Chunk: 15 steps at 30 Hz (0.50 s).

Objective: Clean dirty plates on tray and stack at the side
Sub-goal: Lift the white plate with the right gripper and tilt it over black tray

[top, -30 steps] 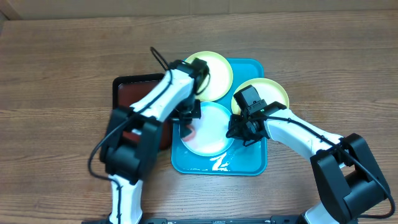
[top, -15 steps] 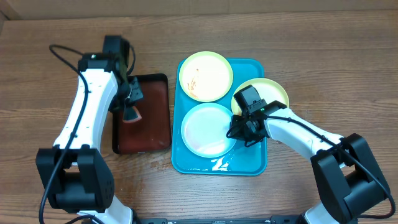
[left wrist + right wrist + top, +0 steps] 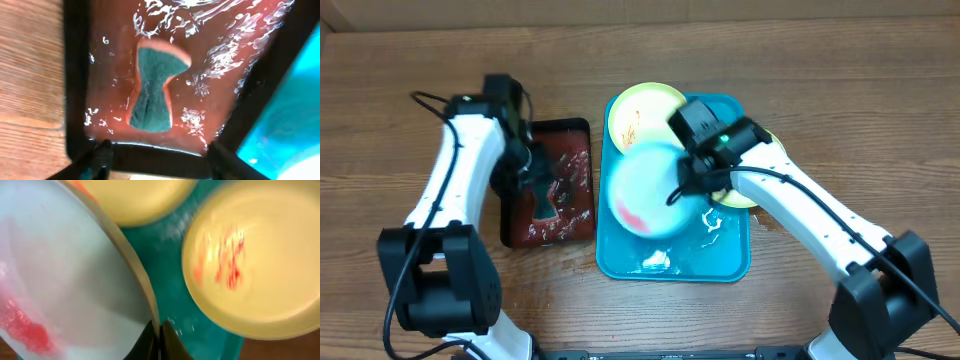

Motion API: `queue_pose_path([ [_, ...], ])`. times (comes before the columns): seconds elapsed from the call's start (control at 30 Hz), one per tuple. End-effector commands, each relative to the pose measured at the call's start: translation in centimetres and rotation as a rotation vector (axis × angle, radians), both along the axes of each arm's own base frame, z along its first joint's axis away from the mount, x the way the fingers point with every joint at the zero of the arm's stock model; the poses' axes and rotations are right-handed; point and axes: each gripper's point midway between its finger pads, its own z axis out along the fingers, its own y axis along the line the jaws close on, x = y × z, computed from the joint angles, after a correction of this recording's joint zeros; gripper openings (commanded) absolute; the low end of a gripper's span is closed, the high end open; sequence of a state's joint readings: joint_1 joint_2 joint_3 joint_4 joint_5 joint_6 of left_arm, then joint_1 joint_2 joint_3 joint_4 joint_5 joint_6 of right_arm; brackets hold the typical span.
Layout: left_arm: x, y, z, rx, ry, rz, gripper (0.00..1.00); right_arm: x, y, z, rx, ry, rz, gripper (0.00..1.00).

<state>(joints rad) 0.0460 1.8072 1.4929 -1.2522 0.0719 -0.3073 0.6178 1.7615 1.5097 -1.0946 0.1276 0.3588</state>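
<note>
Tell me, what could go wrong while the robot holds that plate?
The right tool pinches the pale blue plate only at its rim, so it might slip and hit the yellow plate or the tray. The dark red tray holds water around the sponge; lifting it could drip.

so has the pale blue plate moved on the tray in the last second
Yes. The pale blue plate has shifted toward the far end of the tray, now overlapping the yellow plate there, its rim pinched in the right gripper.

Nothing readable: no text, label, brand or number on the pale blue-green round plastic plate (image 3: 645,185), the turquoise rectangular plastic tray (image 3: 730,262), or elsewhere.
</note>
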Motion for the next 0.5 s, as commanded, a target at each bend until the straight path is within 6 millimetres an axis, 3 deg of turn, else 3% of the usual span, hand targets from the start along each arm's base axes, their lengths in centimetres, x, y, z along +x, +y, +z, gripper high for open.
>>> queue_pose_path([
  [0.0, 1.5, 0.5, 6.2, -0.069, -0.165, 0.03, 0.68, 2.3, 2.0, 5.0, -0.029, -0.21, 0.084, 0.04],
  [0.13, 1.5, 1.7, 11.1, -0.074, -0.272, 0.066, 0.84, 4.1, 5.6, 7.2, 0.016, -0.381, 0.104, 0.04],
  [0.2, 1.2, 2.3, 13.2, -0.065, -0.326, 0.082, 1.0, 4.9, 7.6, 7.2, 0.025, -0.444, 0.111, 0.04],
  [0.33, 0.4, 3.0, 15.6, -0.052, -0.401, 0.101, 1.0, 5.5, 10.4, 6.0, -0.002, -0.517, 0.122, 0.04],
  [0.47, -0.2, 3.0, 16.4, -0.047, -0.419, 0.102, 1.0, 5.0, 12.0, 4.8, -0.126, -0.608, 0.119, 0.04],
])
